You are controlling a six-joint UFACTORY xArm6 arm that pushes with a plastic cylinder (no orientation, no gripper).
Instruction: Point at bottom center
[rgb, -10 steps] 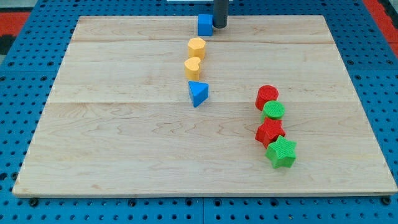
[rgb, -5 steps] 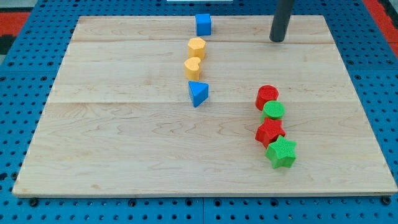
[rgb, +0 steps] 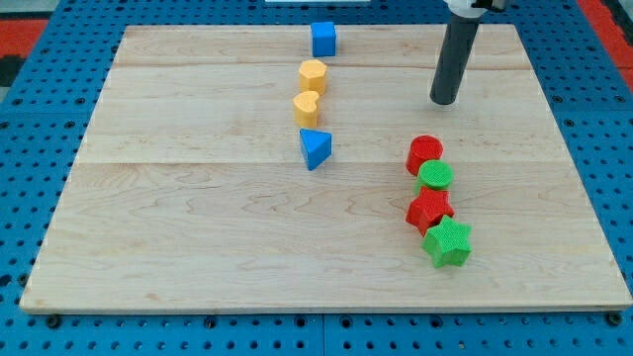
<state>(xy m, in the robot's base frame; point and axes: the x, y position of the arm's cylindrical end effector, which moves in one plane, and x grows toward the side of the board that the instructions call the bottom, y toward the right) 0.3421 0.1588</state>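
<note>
My tip (rgb: 444, 100) rests on the wooden board (rgb: 198, 227) in the upper right part, a short way above the red cylinder (rgb: 425, 151). Below that cylinder run a green cylinder (rgb: 434, 176), a red star-like block (rgb: 428, 210) and a green star (rgb: 447, 242), in a close column. Left of my tip stand a blue cube (rgb: 322, 39) at the top edge, a yellow hexagon (rgb: 313, 75), a yellow heart-like block (rgb: 307, 107) and a blue triangle (rgb: 316, 148).
The board lies on a blue pegboard (rgb: 40, 129) that surrounds it on all sides. A red area (rgb: 20, 20) shows at the view's top left corner.
My tip has moved from beside the blue cube at the top edge to the right, then down toward the red cylinder. Only the blue cube has moved, slightly to the left.
</note>
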